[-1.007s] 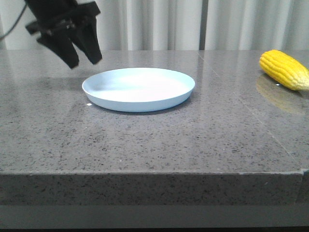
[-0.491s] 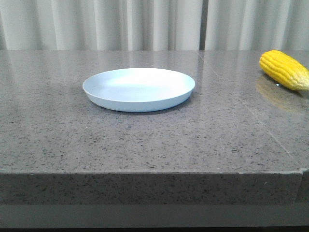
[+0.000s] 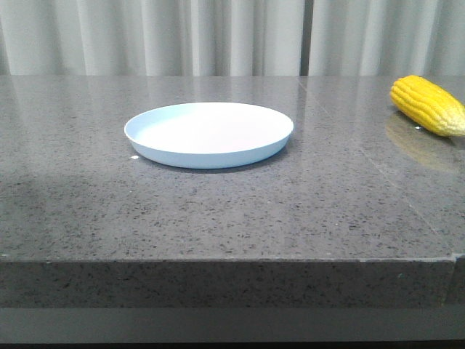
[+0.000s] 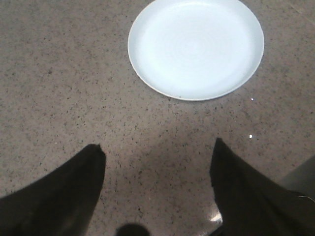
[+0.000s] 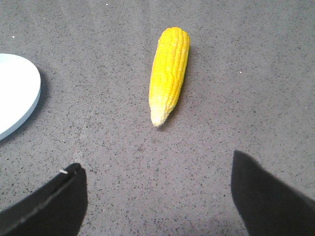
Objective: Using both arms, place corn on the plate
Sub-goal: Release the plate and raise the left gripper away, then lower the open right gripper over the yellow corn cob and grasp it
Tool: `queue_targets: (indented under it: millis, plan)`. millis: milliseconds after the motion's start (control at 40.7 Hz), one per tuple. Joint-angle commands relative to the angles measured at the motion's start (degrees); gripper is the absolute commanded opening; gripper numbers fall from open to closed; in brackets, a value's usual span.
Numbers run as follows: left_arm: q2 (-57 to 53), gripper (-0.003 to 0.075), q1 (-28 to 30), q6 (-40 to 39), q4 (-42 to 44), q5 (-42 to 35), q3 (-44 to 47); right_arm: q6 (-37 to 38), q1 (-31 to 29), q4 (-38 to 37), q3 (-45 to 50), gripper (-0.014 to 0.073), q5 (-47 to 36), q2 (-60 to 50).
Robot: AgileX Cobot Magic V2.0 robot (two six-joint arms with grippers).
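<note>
The pale blue-white plate [image 3: 209,134] lies empty on the grey stone table, left of centre in the front view. The yellow corn [image 3: 427,105] lies on the table at the far right edge, well apart from the plate. Neither gripper shows in the front view. In the left wrist view my left gripper [image 4: 157,147] is open and empty above bare table, with the plate [image 4: 196,46] ahead of it. In the right wrist view my right gripper [image 5: 157,164] is open and empty, with the corn [image 5: 169,73] ahead of it, pale tip toward the fingers, and the plate's rim [image 5: 29,101] to one side.
The speckled grey table [image 3: 232,218] has a front edge close to the camera. A seam [image 3: 378,167] runs across its top between plate and corn. Pale curtains [image 3: 232,36] hang behind the table.
The left gripper hung above the table's far left one second ago. It has since left the front view. Plate and corn have not moved.
</note>
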Motion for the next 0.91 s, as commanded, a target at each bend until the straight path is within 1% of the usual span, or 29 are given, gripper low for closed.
queue_targets:
  millis: [0,196,368,589,712,811,884]
  plan:
    - [-5.6,0.0452,-0.51,-0.65,-0.08,-4.76,2.27,-0.56,0.09,-0.09,-1.51,0.0622,-4.32,0.41]
    - [-12.36,0.0452,-0.51,-0.66,-0.08,-5.01,6.54,-0.56,0.09,-0.09,-1.51,0.0622,-3.89,0.41]
    - [-13.8,0.0452,-0.51,-0.66,-0.08,-4.46,6.89,-1.96,0.09,-0.09,-2.27,0.0622,-3.4,1.62]
    - [-13.58,0.0452,-0.51,-0.66,-0.08,-4.46,6.89,-4.65,0.09,0.35,-8.5,0.0645,2.88,10.35]
    - [-13.58,0.0452,-0.51,-0.66,-0.08,-4.46,6.89,-4.59,0.09,3.89,-11.44,0.0645,1.68,16.3]
    - [-13.58,0.0452,-0.51,-0.66,-0.08,-4.46,6.89,-4.59,0.09,4.22,-13.82,0.0645,-0.26,20.4]
    - [-13.58,0.0449,-0.51,-0.66,-0.08,-4.46,6.89,-4.64,0.09,4.02,-16.12,0.0645,-0.18,24.01]
